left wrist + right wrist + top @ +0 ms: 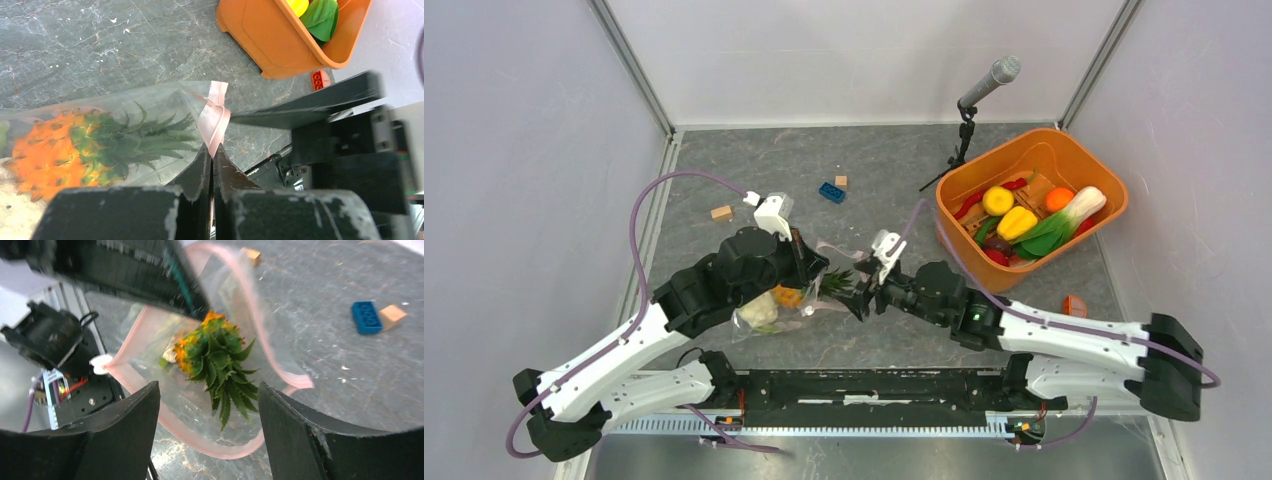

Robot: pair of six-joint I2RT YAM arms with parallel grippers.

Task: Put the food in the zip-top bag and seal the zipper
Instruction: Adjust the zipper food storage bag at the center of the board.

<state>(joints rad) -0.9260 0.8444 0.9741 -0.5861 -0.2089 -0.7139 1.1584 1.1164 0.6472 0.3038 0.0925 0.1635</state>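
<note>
The clear zip-top bag (769, 318) lies between the arms with its mouth open towards the right. A toy pineapple (822, 286) and a white cauliflower (762, 308) are inside it. My left gripper (812, 262) is shut on the pink zipper (214, 119) at the mouth's edge, seen in the left wrist view (212, 154) with the pineapple (55, 150) behind the plastic. My right gripper (862, 296) is open and empty just outside the mouth. In the right wrist view (209, 388) it faces the pineapple leaves (216, 365) and the open zipper loop (200, 432).
An orange basket (1034, 148) at the back right holds more toy food (1019, 225). A microphone stand (969, 110) is beside it. A blue brick (831, 192) and two wooden blocks (721, 212) lie behind the bag. A red brick (1074, 305) lies near the right arm.
</note>
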